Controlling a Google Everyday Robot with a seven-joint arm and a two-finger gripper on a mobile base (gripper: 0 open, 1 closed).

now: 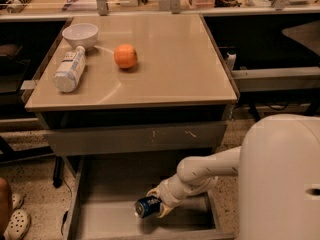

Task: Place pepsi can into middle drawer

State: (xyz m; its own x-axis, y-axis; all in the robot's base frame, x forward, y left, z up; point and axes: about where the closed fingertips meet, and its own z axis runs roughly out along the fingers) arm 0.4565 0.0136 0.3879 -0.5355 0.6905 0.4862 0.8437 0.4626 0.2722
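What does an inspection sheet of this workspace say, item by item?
Surface: beige table top, three things at its left rear.
Job's things: pepsi can held on its side inside the open middle drawer; contact with the floor cannot be told.
Clutter: white bowl, plastic bottle lying down, orange.
Grippers: gripper low in the drawer, jaws closed on the can.
Cables: a dark one on the floor left of the drawer.
Surroundings: scratched drawer front above, sandals on the floor at left.
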